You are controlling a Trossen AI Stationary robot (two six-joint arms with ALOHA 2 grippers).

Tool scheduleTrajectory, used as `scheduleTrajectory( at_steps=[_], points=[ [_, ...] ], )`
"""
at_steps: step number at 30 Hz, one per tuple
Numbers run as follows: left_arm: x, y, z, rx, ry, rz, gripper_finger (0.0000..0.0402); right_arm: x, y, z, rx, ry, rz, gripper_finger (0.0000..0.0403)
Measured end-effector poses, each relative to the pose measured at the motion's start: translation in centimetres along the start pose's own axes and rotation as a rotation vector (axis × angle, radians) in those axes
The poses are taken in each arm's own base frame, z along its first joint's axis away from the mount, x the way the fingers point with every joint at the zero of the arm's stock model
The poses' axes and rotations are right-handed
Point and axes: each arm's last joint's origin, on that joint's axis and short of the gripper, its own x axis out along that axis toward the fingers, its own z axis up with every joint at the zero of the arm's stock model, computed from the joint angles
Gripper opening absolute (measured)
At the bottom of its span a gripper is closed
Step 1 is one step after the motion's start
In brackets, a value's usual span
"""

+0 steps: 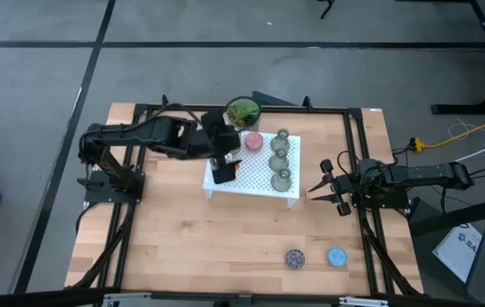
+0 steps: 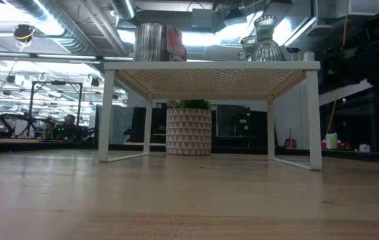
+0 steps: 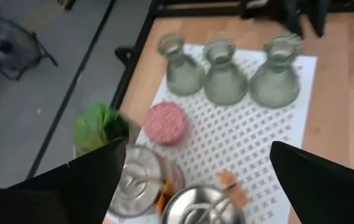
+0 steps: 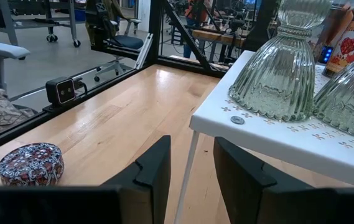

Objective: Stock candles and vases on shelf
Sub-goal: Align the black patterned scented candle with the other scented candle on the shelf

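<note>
The white perforated shelf (image 1: 259, 189) stands mid-table. On it, three olive-green vases (image 1: 280, 158) stand in a row along its right side. A pink candle (image 3: 165, 123) and two silver tin candles (image 3: 140, 180) stand on its left part. My left gripper (image 3: 196, 148) hangs open above the tins, touching nothing; in the high view it (image 1: 223, 164) hides them. My right gripper (image 1: 331, 188) waits open just right of the shelf, near the table's right edge. A dark patterned candle (image 1: 295, 257) and a light blue candle (image 1: 337, 256) lie on the table near its front edge.
A leafy potted plant (image 1: 243, 111) stands just behind the shelf's far left corner. Its patterned pot (image 2: 189, 130) shows under the shelf in the low view. Black frame rails (image 1: 357, 162) run along the table's sides. Bare wood lies in front of the shelf.
</note>
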Motion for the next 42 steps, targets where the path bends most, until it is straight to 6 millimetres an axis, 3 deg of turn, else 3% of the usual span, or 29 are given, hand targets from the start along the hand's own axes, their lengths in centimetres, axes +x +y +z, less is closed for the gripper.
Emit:
scheduleTrajectory(
  at_steps=[8, 18, 30, 42],
  points=[
    [-0.8, -4.5, 1.0, 0.051, -0.144, -0.051, 0.0397, 0.0, 0.0, 0.0, 0.0, 0.0, 0.0, 0.0124],
    [0.6, -13.1, 0.7, 0.14, -0.243, -0.073, 0.0397, 0.0, 0.0, 0.0, 0.0, 0.0, 0.0, 0.0124],
    [8.9, -23.4, -1.2, 0.241, -0.31, -0.011, 0.0397, 0.0, 0.0, 0.0, 0.0, 0.0, 0.0, 0.0124],
    [16.1, -29.4, -2.9, -0.046, -0.497, -0.114, 0.0397, 0.0, 0.0, 0.0, 0.0, 0.0, 0.0, 0.0124]
  ],
)
